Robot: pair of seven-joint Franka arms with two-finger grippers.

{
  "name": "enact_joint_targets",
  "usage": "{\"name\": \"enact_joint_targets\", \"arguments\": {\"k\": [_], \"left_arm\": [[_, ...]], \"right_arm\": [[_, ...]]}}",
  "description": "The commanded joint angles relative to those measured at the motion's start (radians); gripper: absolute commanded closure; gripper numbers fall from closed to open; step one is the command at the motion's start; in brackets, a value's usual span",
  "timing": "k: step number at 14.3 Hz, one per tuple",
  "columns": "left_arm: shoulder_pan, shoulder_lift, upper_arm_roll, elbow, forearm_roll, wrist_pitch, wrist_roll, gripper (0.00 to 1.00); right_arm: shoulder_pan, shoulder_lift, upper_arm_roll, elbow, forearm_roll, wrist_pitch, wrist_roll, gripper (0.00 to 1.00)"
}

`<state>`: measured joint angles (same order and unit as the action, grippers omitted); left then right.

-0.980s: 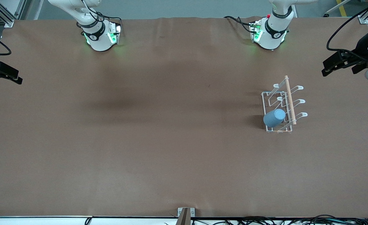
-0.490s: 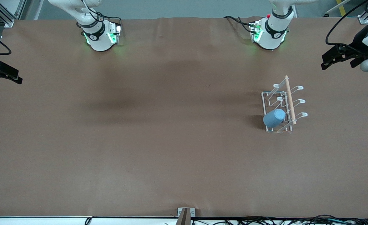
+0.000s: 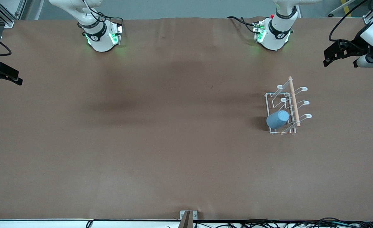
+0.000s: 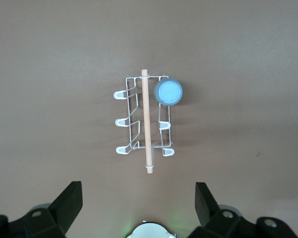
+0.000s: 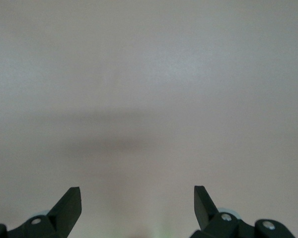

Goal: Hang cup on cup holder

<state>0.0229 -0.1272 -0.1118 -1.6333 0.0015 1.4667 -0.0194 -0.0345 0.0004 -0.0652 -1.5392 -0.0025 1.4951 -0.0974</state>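
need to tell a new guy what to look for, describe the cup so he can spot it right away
Look toward the left arm's end of the brown table for the cup holder, a white wire rack with a wooden rod along its top. The cup hangs on a prong at the rack's end nearer the front camera. It is a small, plain light-blue tumbler without a handle, the only coloured thing on the table.

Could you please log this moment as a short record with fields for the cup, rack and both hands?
cup: light blue, upside down on a prong of the rack, at the rack's end nearer the front camera
cup rack: white wire, wooden rod on top, toward the left arm's end of the table
left hand: open, empty, over the table's end
right hand: open, empty, waiting at the table's edge
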Motion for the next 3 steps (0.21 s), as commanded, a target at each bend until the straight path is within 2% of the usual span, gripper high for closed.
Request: {"name": "enact_joint_targets", "arguments": {"k": [1,3], "left_arm": [[-0.003,-0.005,-0.002,0.0,-0.009,0.012,0.015,0.0],[-0.004,0.018,-0.002,0.033,-0.011,0.011,0.012,0.0]], "right_arm": [[-0.01,-0.034,0.013,-0.033,-0.021,0.014,-0.001,0.0],[-0.012,-0.034,0.013,-0.032,-0.022,0.019,0.001,0.0]]}}
